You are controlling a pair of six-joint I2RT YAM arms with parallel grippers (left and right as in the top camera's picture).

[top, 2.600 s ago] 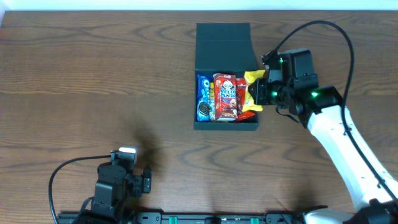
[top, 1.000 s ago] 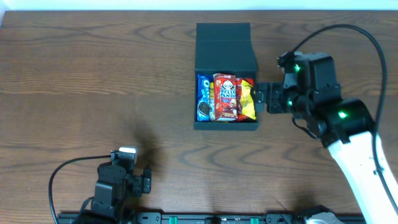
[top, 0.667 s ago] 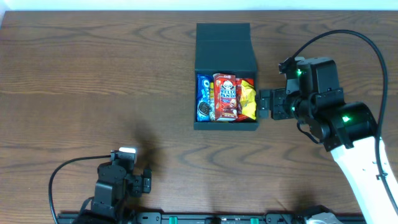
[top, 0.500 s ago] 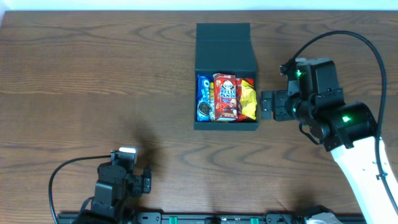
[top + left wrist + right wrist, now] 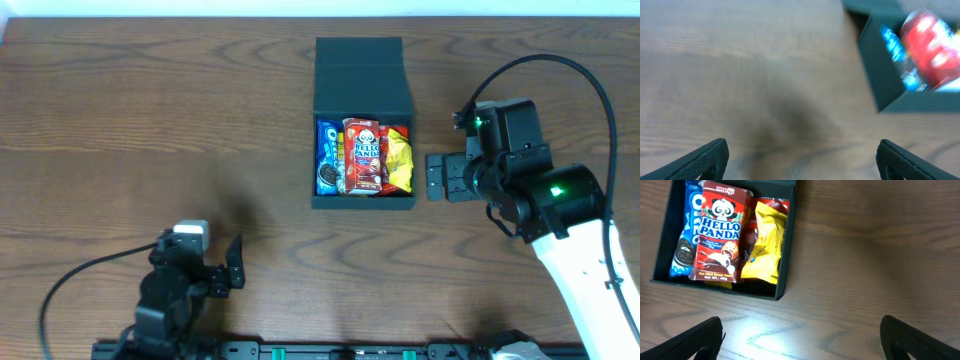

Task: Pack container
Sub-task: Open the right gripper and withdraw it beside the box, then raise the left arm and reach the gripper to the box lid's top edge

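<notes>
A wooden table seen from above, with the container, a dark box, sitting a little right of centre toward the far side. Its flap lid lies open, thrown back on the far side. At least four snack packets are inside: a blue Oreo packet on the left, a red Hello Panda packet in the middle and a yellow packet against the right wall, partly over another red one.

The right gripper hovers just right of the box, fingers spread wide, holding nothing. The left gripper sits at the near left, well apart from the box, also spread wide and empty. Its own view is blurred, so finer detail there is uncertain.

The packing looks done, and closing the lid is probably what remains. The panda packet overlaps its neighbours and may sit proud, so the flap could rest on it and fail to seat. The yellow packet's edge hugs the rim and could get pinched. A sideways push on the lid might slide the whole box instead of folding the flap.
</notes>
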